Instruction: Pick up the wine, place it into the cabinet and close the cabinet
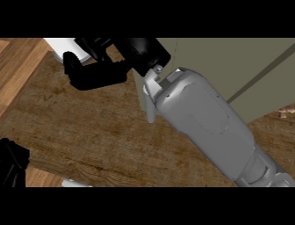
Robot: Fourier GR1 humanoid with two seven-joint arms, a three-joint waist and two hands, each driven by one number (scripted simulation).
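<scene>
A white, rounded object [60, 46], probably the wine, shows only in part at the top left of the head view. My right hand [134, 52] is beside it, at the end of the grey forearm [208, 127] that crosses the counter from the lower right. The fingers [90, 43] lie over the object's right side and the thumb [88, 79] reaches under it. Bare counter shows between them, so the hand is open. The grey-green cabinet [253, 61] fills the upper right, partly behind the forearm. My left hand [4, 165] rests open at the lower left edge.
The counter top [79, 127] is dark wood, with a lighter wood strip [1, 83] along its left side. A small beige item [284, 112] lies at the right by the cabinet's base. A pale object [76, 183] peeks in at the bottom edge.
</scene>
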